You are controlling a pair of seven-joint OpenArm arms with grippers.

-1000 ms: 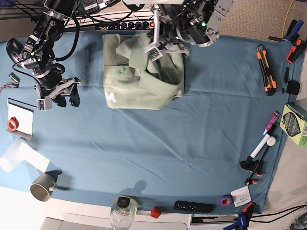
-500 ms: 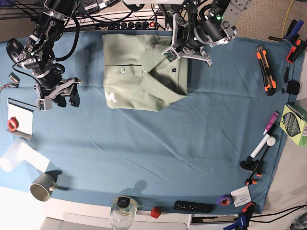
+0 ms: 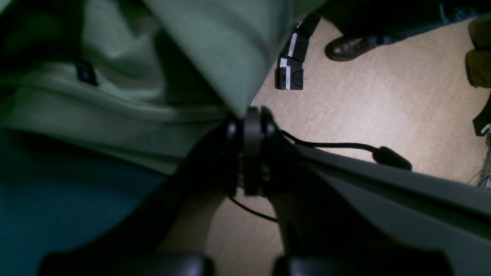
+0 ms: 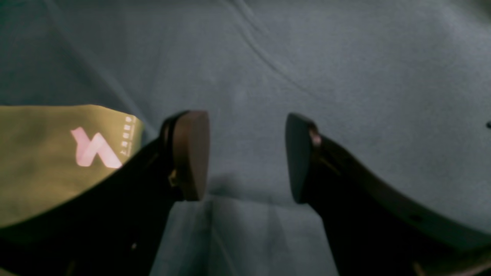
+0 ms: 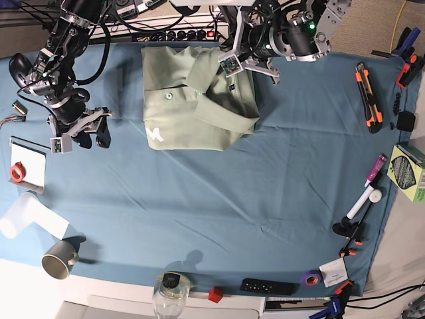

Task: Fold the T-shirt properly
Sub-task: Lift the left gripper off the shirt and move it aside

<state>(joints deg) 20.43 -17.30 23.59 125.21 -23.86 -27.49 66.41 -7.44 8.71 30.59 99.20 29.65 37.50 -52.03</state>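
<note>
Covering the table, the cloth [image 5: 199,199] carries the shirt [image 5: 192,113], folded into a squarish block at the far edge, centre. Left gripper [image 5: 232,63] sits over its far right corner, clenched on a fold of shirt fabric per the wrist view, so it's the nearer arm. Right gripper [image 4: 247,157] hangs released over bare cloth, well apart toward the left edge, logo [image 4: 96,147] beside it. Cutter [image 5: 368,96] and pens by the right edge are clear of it.
</note>
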